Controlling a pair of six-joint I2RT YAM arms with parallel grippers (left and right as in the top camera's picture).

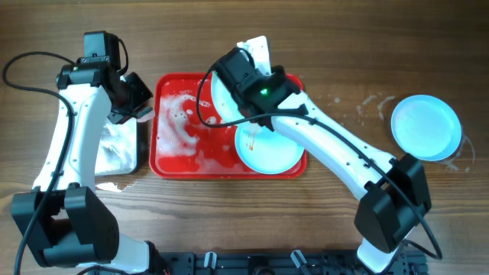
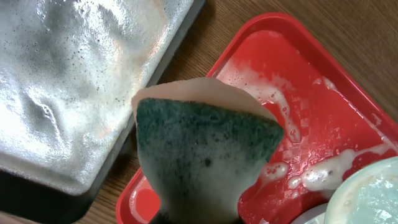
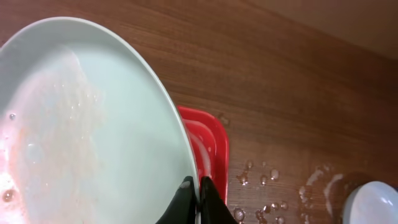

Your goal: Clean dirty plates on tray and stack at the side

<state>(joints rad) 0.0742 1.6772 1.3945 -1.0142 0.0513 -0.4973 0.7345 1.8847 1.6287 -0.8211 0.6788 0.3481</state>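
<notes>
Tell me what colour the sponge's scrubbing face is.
Dark green, with a pale cream backing on the sponge; it shows best in the left wrist view.

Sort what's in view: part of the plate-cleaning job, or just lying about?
Job: red tray; held plate in right gripper; plate on tray; side plate; sponge; soapy metal tray.
Lying about: water drops on table.
</notes>
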